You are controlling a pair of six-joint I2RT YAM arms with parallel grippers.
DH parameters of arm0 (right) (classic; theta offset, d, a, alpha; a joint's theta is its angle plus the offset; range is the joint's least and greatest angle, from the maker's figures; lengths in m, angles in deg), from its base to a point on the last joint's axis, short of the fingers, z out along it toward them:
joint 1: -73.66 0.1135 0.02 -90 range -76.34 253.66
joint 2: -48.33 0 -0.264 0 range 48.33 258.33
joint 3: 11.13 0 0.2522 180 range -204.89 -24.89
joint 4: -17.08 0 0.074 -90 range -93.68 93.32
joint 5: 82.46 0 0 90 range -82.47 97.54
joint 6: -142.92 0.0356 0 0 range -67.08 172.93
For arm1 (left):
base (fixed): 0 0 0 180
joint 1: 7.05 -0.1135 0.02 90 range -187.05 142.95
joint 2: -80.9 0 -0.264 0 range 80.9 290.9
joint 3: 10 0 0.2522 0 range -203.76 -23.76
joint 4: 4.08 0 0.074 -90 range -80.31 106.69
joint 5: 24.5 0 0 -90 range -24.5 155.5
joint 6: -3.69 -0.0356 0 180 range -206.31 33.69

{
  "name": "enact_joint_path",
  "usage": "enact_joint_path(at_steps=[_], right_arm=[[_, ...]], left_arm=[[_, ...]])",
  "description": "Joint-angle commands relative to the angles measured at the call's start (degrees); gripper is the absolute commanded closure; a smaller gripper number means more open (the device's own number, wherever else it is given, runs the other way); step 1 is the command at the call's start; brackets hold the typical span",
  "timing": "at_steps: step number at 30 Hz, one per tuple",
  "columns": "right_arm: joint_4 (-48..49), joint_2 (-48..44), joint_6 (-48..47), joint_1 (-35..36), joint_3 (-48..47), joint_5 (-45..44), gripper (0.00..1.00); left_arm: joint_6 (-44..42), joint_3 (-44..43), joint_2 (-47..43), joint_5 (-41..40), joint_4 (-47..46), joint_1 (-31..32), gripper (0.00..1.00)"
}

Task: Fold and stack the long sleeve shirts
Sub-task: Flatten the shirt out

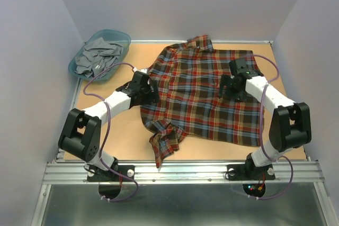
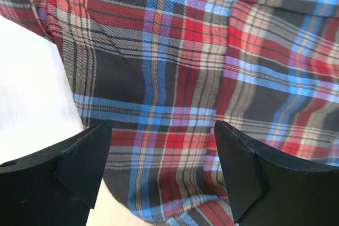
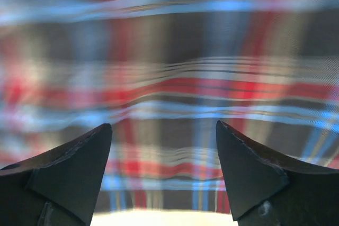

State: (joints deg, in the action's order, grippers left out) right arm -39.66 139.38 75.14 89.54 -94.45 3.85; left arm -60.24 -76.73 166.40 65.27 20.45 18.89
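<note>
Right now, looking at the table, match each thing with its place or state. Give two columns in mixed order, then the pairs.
Things:
1. shirt
2. basket
3. left fingers
4. right fingers

Places or states:
a. open, over the shirt's side far from the basket
b. far left corner, grey clothes inside
c. spread out in the middle of the table
d. open, at the shirt's edge nearest the basket

Pairs: 1-c, 2-b, 3-d, 4-a

A robotics lab test cell: plain grey walls (image 1: 37, 25) box in a tan surface (image 1: 130, 141), with the left arm (image 1: 114, 101) and right arm (image 1: 270, 96) bolted to an aluminium rail (image 1: 180, 170)
</note>
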Motion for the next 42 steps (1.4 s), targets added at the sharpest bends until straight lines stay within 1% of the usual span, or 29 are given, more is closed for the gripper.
enact_joint_path(at_steps=[1, 3, 8, 9, 11, 14, 15, 17, 20, 23, 24, 27, 28, 32, 34, 36, 38, 40, 41, 42], right_arm=[[6.5, -3.0, 7.9, -8.1, 7.1, -0.8, 0.17], [8.3, -1.8, 9.3, -11.4, 8.8, -0.8, 0.18], [13.3, 0.7, 13.4, -15.6, 15.1, -0.7, 0.18], [13.7, 0.6, 13.9, -17.3, 16.1, -0.9, 0.18], [14.9, -0.2, 15.5, -21.4, 18.9, -0.8, 0.18], [16.5, -1.1, 16.0, -24.4, 22.3, -0.5, 0.18], [16.9, -1.2, 16.2, -26.4, 23.1, -0.2, 0.18], [18.0, -1.2, 17.4, -28.5, 24.2, 1.5, 0.18], [18.6, -0.4, 18.5, -31.4, 24.9, 2.0, 0.18], [18.5, -1.0, 18.0, -31.8, 23.9, 0.8, 0.18], [18.5, -1.5, 17.6, -31.8, 23.6, 0.7, 0.17], [18.3, -4.4, 13.4, -31.7, 21.2, 1.7, 0.16], [18.2, -5.0, 12.5, -31.6, 20.0, 2.6, 0.15], [16.8, -7.0, 8.9, -29.2, 16.5, 2.9, 0.15], [15.5, -6.9, 6.9, -26.7, 14.9, 2.0, 0.15], [14.3, -6.1, 5.6, -24.4, 12.4, -1.1, 0.15], [14.2, -5.4, 5.0, -23.8, 11.3, -3.5, 0.16], [14.2, -4.0, 4.8, -23.7, 9.6, -4.5, 0.16], [14.2, -3.3, 4.6, -23.8, 9.0, -5.4, 0.18], [14.2, -1.9, 4.7, -23.7, 8.6, -5.9, 0.21]], left_arm=[[1.2, -0.5, 1.6, -0.2, -2.8, -0.3, 0.11], [1.4, -0.4, 3.7, -0.5, -3.5, -0.3, 0.11], [3.4, 1.5, 6.8, -0.1, -5.2, -0.8, 0.11], [3.7, 1.9, 6.8, 1.6, -5.3, -1.0, 0.11], [4.6, 3.4, 6.8, 2.2, -5.4, -1.9, 0.11], [5.0, 6.0, 5.8, 2.8, -6.1, -3.7, 0.11], [5.2, 6.9, 5.7, 3.6, -6.4, -4.3, 0.11], [5.6, 9.0, 5.2, 4.6, -6.6, -5.7, 0.11], [6.5, 11.6, 3.6, 8.2, -6.8, -8.8, 0.11], [7.0, 13.0, 1.4, 9.5, -6.5, -9.1, 0.11], [7.2, 13.2, -0.7, 9.9, -5.7, -9.1, 0.11], [6.8, 12.3, -5.2, 10.6, -3.4, -9.1, 0.11], [6.5, 11.1, -7.1, 10.6, -2.0, -9.1, 0.11], [2.9, 7.0, -10.1, 9.7, 2.4, -8.8, 0.11], [0.8, 5.3, -11.0, 8.8, 3.2, -8.5, 0.11], [-0.6, 2.5, -10.8, 7.0, 2.6, -8.1, 0.11], [-1.4, 0.6, -9.5, 5.4, 1.5, -7.6, 0.11], [-1.7, -3.4, -5.5, 4.5, 0.4, -7.4, 0.11], [-1.8, -5.8, -2.5, 4.2, -0.6, -7.3, 0.11], [-1.8, -7.2, -0.9, 3.7, -1.0, -7.1, 0.11]])
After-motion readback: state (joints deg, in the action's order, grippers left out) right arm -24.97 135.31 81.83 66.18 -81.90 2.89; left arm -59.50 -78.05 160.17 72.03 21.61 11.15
